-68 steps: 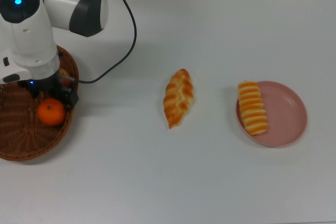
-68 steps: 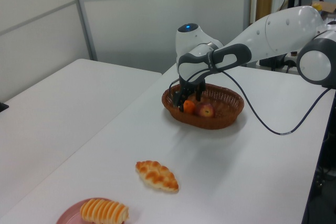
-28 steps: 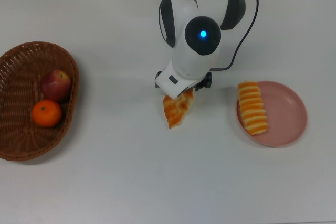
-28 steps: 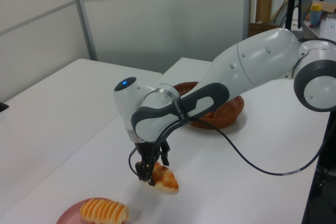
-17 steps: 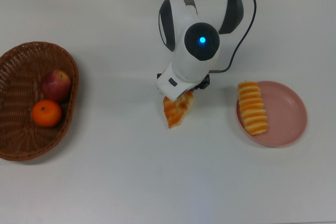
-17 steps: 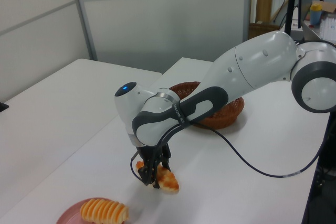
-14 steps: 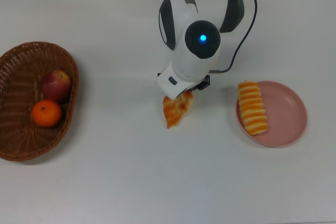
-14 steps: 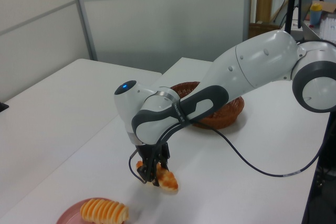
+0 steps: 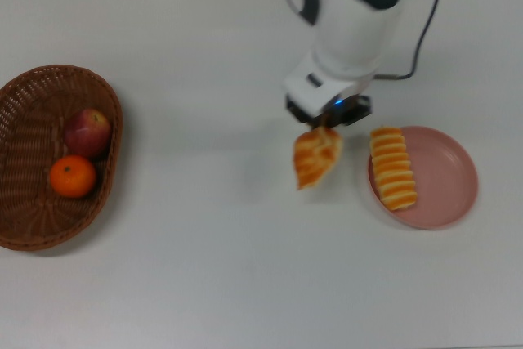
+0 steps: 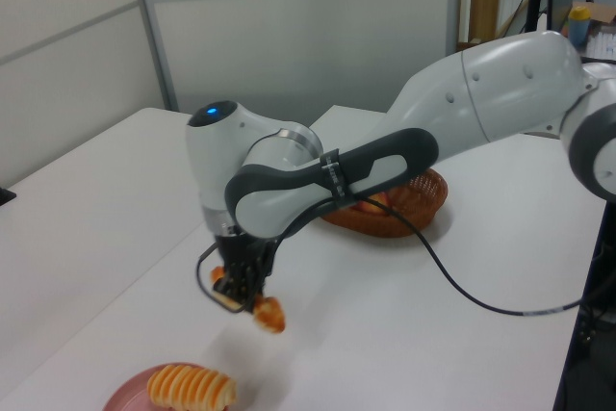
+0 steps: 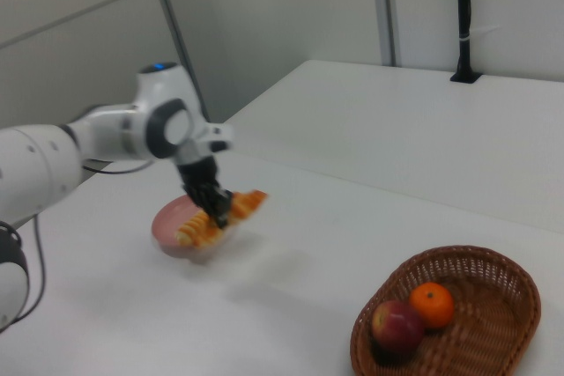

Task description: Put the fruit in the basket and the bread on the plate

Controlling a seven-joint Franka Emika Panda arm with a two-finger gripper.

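In the top view, the nearest part of the white table point(image 9: 245, 284) is bare, and the first things met further in sit in a row across its middle. At the top view's right lies the pink plate point(image 9: 445, 177), with the ridged roll point(image 9: 392, 167) already on its left half, lying lengthwise near the rim; that leaves the plate's right half free, which is likely where the second loaf should go. Just beside the plate, on the top view's left of it, the twisted loaf point(image 9: 316, 157) hangs clear of the table, its shadow showing faintly below it in the left view. The gripper point(image 9: 328, 124) is closed around the loaf's middle, so an end sticks out on each side of the fingers and the loaf stays roughly level; a pinch near the middle may still let it swing, so setting it down gently matters. It is held above the table, apparently so it can clear the plate's raised rim and the roll. Well apart, at the top view's left, the wicker basket point(image 9: 33, 226) holds the red apple point(image 9: 87, 132) and the tangerine point(image 9: 73, 177), touching or nearly so, which suggests the fruit half of the job is finished. Furthest back, the arm's white body rises toward the table's far edge, a black cable point(image 9: 413, 55) trailing from it.
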